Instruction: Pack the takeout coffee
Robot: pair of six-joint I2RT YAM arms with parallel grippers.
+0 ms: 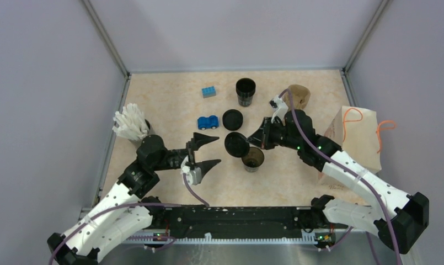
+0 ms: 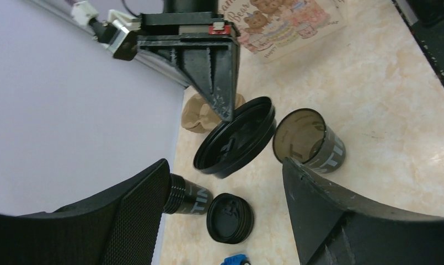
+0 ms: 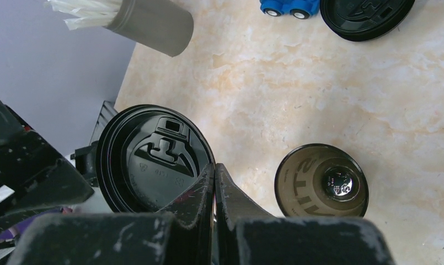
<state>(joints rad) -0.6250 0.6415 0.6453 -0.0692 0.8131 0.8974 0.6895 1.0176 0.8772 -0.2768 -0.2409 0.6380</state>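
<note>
Just beside small dark open plastic cup (image 3: 321, 182), right pincer (image 3: 214, 170) clamps flat black disc lid (image 3: 153, 160); left pincer (image 1: 217, 150) wide; only right wrist view shows the cup's shiny bottom.

Beige table (image 1: 170, 110) with cup (image 1: 253, 159), lid (image 1: 233, 119), toy car (image 1: 208, 122)

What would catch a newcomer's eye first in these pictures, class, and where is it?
The right gripper, near the middle of the table, pinches a black lid by its edge, tilted just beside an open dark cup. To their left the left gripper gapes wide, holding nothing. A second lid lies flat further back, near a blue toy car.
</note>
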